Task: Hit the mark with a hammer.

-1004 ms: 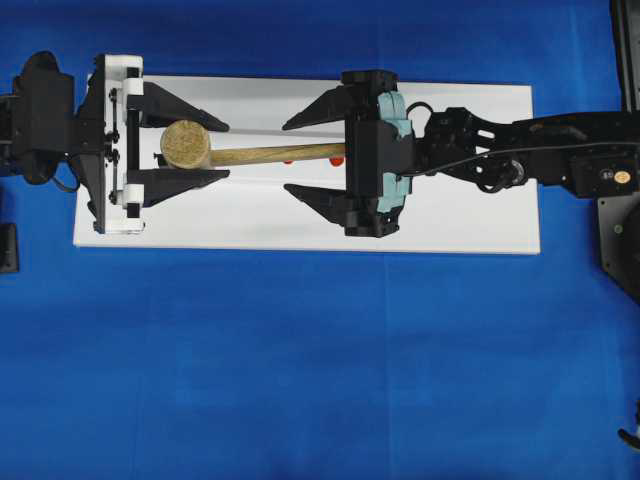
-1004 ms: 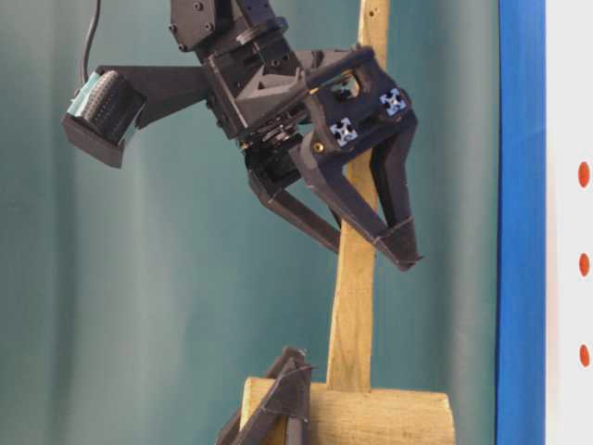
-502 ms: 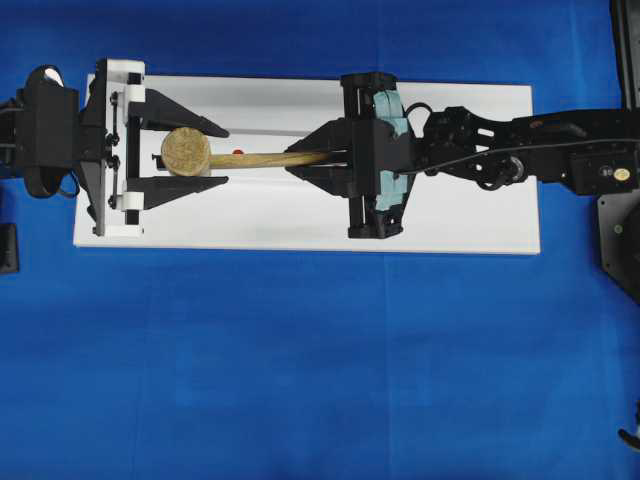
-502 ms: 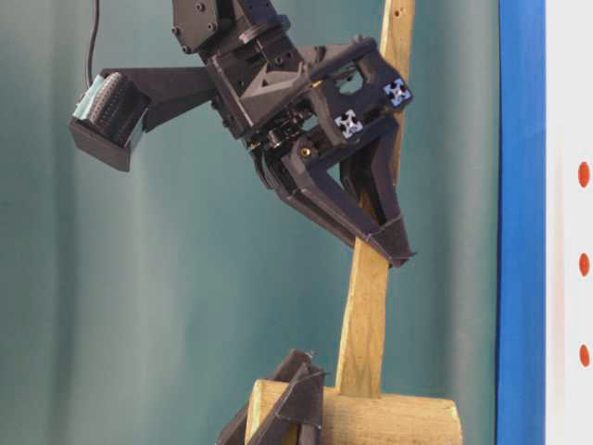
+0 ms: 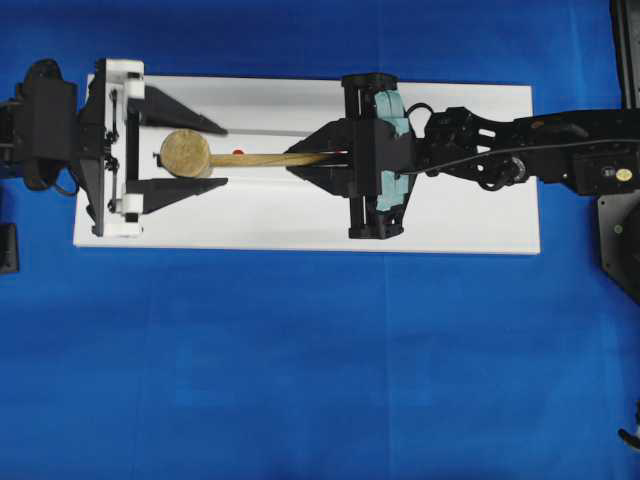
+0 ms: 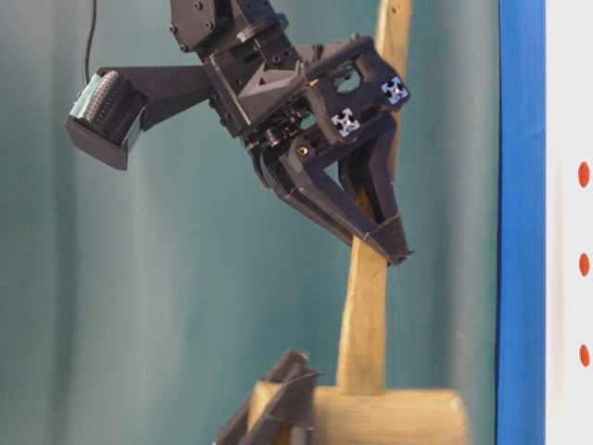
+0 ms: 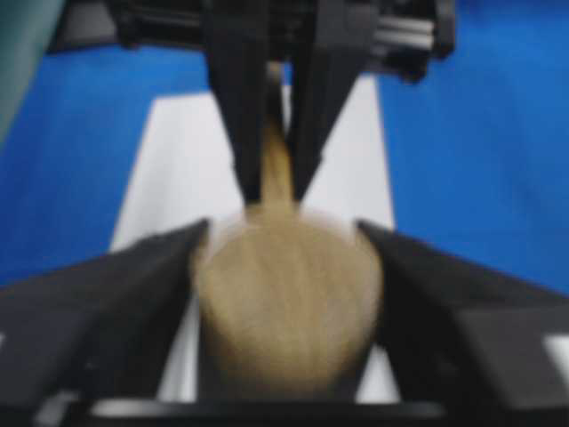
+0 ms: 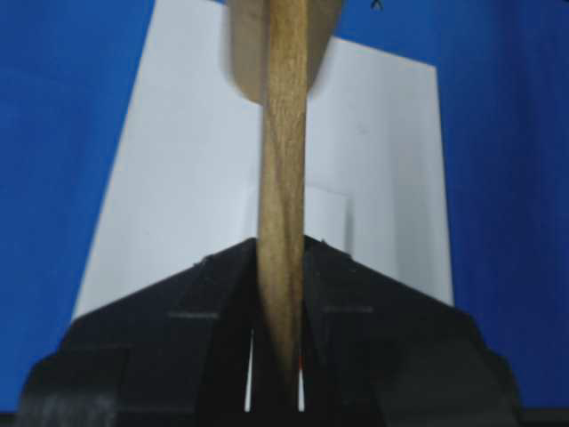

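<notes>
2 tools (image 5: 318, 162) level, R grips hammer (image 5: 215, 156)

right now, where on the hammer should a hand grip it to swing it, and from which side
Grip the thin flat handle toward its free end, away from the thick round head, coming in along the handle from the right of the overhead view. The right hand already pinches the hammer there, its narrow faces fitting shut jaws.

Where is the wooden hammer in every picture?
Overhead: the hammer lies left of centre on the white board.
Table-level: it stands at centre-right, head at the bottom.
Left wrist: its blurred head fills the middle.
Right wrist: its handle runs up the centre.
Shared landmark: the right gripper clamped on the handle.
</notes>
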`<action>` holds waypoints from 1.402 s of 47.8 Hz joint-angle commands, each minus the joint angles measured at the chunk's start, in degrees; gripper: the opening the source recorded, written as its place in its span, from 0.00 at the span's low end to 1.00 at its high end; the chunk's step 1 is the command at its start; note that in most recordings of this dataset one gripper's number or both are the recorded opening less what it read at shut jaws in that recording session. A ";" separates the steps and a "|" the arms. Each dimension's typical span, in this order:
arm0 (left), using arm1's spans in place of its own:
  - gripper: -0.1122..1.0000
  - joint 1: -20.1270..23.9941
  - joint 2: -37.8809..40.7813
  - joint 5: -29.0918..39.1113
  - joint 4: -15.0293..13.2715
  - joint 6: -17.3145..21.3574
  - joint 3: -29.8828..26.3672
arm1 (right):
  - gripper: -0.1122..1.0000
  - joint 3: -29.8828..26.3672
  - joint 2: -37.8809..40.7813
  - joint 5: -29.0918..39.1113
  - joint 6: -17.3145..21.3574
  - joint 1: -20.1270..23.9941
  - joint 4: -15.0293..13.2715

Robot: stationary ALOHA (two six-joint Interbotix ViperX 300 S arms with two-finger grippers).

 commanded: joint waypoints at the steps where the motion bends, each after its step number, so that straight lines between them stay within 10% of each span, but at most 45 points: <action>1: 0.77 0.00 -1.49 -0.70 -0.09 -0.26 -0.62 | 0.12 -0.53 -2.29 -0.18 0.53 0.18 0.26; 34: 0.78 0.53 -24.35 10.72 -0.09 -0.44 9.58 | 0.12 14.77 -19.16 -0.44 4.48 0.18 4.48; 67: 0.77 0.53 -27.95 15.03 -0.09 -0.44 10.99 | 0.12 13.97 -17.14 -3.60 4.39 -3.34 4.83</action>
